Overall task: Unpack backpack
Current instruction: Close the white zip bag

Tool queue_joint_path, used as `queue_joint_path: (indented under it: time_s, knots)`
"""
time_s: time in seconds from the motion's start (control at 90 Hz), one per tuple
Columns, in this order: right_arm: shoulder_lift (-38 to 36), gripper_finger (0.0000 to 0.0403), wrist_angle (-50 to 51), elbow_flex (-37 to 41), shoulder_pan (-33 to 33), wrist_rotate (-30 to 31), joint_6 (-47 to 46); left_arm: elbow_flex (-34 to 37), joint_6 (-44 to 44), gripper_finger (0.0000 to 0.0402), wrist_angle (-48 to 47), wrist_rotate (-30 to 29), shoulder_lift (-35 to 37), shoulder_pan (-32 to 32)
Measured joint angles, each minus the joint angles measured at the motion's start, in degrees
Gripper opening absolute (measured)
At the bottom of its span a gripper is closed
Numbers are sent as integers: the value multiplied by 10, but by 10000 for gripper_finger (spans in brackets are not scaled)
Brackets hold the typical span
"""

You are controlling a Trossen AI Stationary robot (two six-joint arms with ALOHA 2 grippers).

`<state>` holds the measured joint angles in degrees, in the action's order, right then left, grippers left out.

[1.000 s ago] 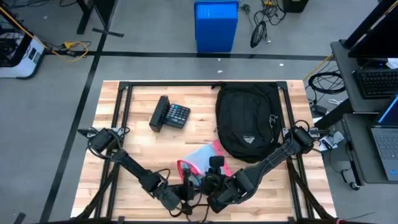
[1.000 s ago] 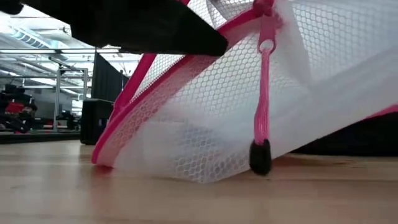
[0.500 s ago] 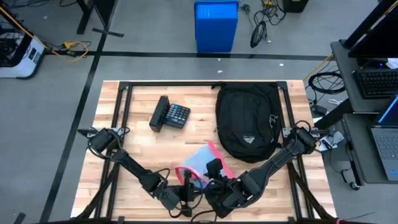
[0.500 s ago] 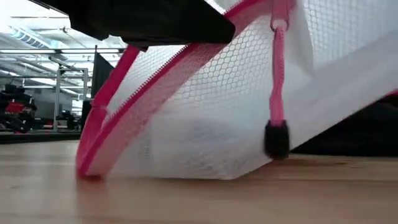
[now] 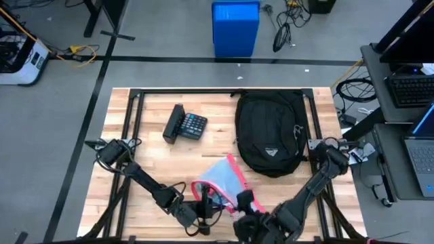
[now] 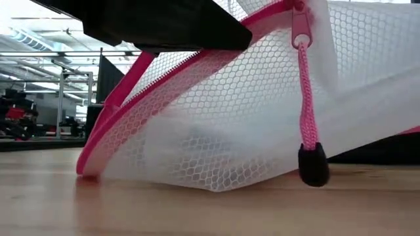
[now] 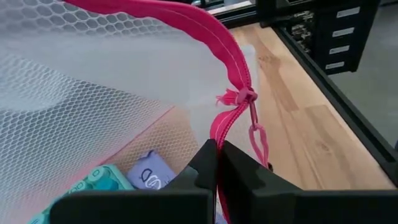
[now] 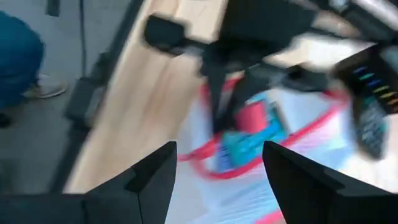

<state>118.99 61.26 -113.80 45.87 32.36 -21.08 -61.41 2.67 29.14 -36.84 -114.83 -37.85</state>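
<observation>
Backpack (image 5: 269, 133) lies upper right on the table (image 5: 152, 159). My left end effector (image 7: 217, 163) is clamped on the mesh pouch's (image 5: 220, 177) pink zipper edge; my right end effector (image 8: 217, 167), fingers apart, hovers bottom centre.

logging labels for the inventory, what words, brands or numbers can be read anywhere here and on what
Nothing can be read.
backpack: its white triangular logo patch is too small to read.
calculator: key markings too small to read.
small lilac packet inside the mesh pouch: a white looped emblem, no legible letters.
left gripper is shut on the pouch's pink zipper edge.
</observation>
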Motion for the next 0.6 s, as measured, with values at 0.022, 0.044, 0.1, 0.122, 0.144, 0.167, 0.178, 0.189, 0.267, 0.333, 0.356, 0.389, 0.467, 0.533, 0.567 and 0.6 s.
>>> queue_joint_path:
  time_s: [0.022,0.044,0.1,0.122,0.144,0.167,0.178,0.189,0.267,0.333,0.356,0.389,0.467,0.533,0.567,0.6]
  knots:
    - [5,224,-1,0,5,-1,-11,0,0,0,1,0,0,0]
    - [10,224,-2,0,8,-2,-20,0,0,0,1,0,0,0]
    - [23,224,-2,0,17,-2,-44,0,0,0,1,0,0,0]
    - [29,224,-1,0,19,0,-54,0,0,0,1,0,0,0]
    - [34,224,2,0,20,3,-64,0,0,0,1,0,0,0]
    - [41,224,4,0,20,5,-74,0,0,0,1,0,0,0]
    - [45,224,6,0,20,5,-78,0,0,0,1,0,0,0]
    - [48,223,6,0,20,6,-84,0,0,0,1,0,0,0]
    - [70,221,10,1,19,7,-113,0,0,0,2,0,0,0]
    - [86,213,11,1,18,9,-130,0,0,0,2,1,0,0]
    - [92,210,13,1,18,10,-135,0,0,0,2,1,0,0]
    - [99,204,19,1,18,10,-144,0,0,0,2,1,0,0]
    - [112,191,34,1,18,10,-163,0,0,0,3,1,0,0]
    - [113,179,50,1,18,22,-175,0,0,0,3,4,0,0]
    - [113,173,59,1,18,32,-182,0,0,0,3,7,0,0]
    - [113,167,67,1,18,43,-191,0,0,0,3,8,0,0]
